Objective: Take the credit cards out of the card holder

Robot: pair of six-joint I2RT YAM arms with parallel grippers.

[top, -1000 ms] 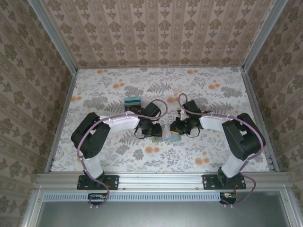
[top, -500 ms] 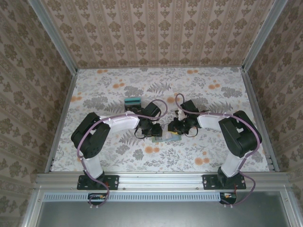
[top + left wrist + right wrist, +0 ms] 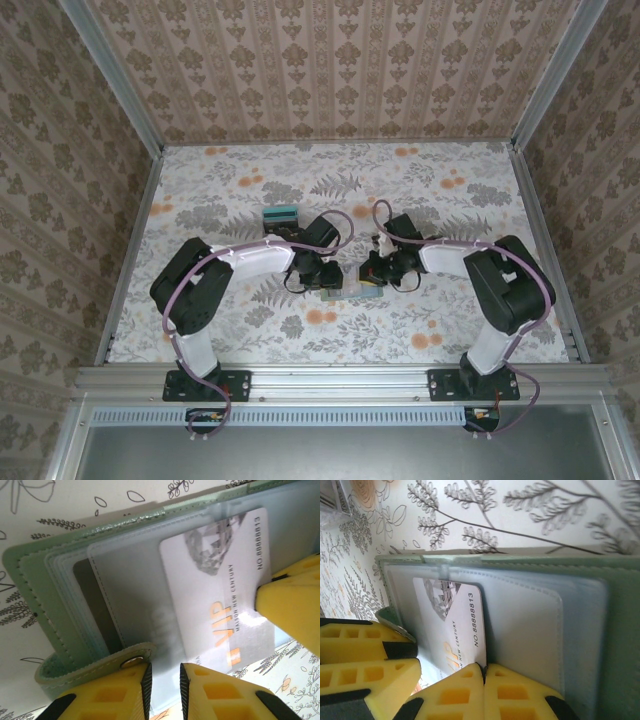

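White card (image 3: 451,625) newly in right gripper (image 3: 483,672) pinch (card holder (image 3: 26,582) held down by left gripper (image 3: 163,680))

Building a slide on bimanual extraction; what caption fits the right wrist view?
Right hand pinches the white credit card by its edge inside the open card holder, held down by the left hand.

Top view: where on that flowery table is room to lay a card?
Free on the table: the far strip along the back wall, the near strip by the front rail. Crowded: the centre, left gripper and right gripper at the card holder, teal card stack behind.
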